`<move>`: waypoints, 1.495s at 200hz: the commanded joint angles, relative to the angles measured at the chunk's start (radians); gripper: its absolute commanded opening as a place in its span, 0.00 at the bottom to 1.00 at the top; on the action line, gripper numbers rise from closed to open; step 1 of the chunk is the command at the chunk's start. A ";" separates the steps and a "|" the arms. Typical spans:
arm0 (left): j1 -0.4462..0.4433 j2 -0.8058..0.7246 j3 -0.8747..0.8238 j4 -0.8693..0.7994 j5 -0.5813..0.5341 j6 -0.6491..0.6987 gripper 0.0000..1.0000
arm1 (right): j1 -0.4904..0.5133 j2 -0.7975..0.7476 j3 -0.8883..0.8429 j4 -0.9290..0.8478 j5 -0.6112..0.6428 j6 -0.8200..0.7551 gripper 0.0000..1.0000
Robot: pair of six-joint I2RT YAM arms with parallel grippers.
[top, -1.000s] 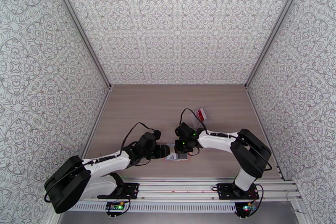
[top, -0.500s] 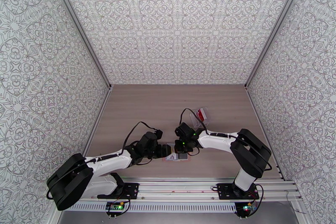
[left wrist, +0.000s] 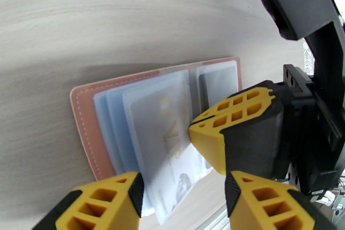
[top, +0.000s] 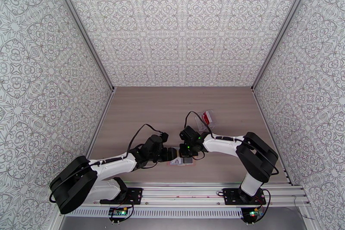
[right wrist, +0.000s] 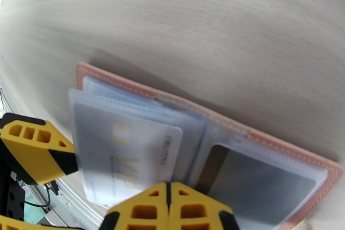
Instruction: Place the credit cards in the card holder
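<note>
The card holder (top: 181, 162) lay open and flat on the table (top: 172, 105), close to its near edge, between the two arms. At its left, the left gripper (left wrist: 181, 188) stood with jaws apart, the loose edge of a clear sleeve between them. That sleeve held a white card (right wrist: 125, 153) with gold lettering. The right gripper (right wrist: 168, 204), jaws closed together and empty, pressed down near the fold. A dark card (right wrist: 215, 162) sat in the right-hand pocket.

Gold letters "VIP" stand on the white card (right wrist: 129, 153) in the card holder (right wrist: 276, 142); the card's small print is too blurred to read.
</note>
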 commanded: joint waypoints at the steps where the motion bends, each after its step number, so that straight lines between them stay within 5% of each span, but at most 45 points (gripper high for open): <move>1: -0.013 0.012 0.033 0.020 0.021 -0.002 0.57 | 0.011 0.021 -0.005 -0.017 0.020 -0.013 0.01; 84: 0.003 -0.084 0.027 -0.131 -0.106 0.019 0.63 | 0.011 0.016 -0.006 -0.019 0.022 -0.015 0.01; 177: 0.053 -0.130 -0.026 -0.144 -0.086 0.015 0.64 | 0.012 -0.010 0.004 -0.034 0.029 -0.012 0.02; 256: 0.069 -0.129 -0.044 -0.140 -0.086 0.011 0.65 | 0.013 -0.118 0.059 -0.151 0.099 -0.031 0.23; 299: 0.072 -0.129 -0.049 -0.135 -0.086 0.008 0.65 | 0.011 -0.196 0.094 -0.316 0.266 -0.058 0.29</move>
